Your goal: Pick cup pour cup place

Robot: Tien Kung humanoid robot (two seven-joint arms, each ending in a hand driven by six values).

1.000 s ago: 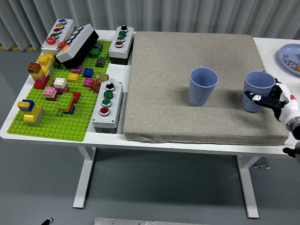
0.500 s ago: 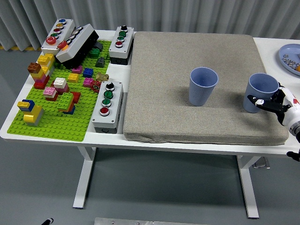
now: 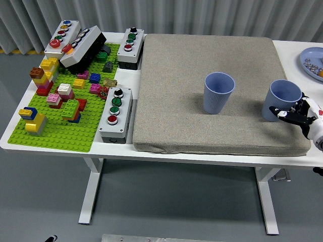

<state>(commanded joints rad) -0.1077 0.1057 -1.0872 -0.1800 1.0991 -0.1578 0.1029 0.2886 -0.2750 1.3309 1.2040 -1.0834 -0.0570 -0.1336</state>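
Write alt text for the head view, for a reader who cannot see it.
The robot's right hand is open beside an upright blue cup at the right edge of a grey mat on a white table; a second blue cup stands upright mid-mat. Left of the mat lie a green brick plate with coloured bricks and several button boxes.

White table [image 3: 298, 54] with grey mat [image 3: 176, 101], green brick baseplate [image 3: 65, 132], button boxes [image 3: 115, 115], blue plate [image 3: 309, 57].

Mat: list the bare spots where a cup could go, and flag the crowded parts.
The mat is bare left of the middle cup, along its far edge, and between the two cups. The right cup and right hand crowd the right edge. The brick board is partly full.
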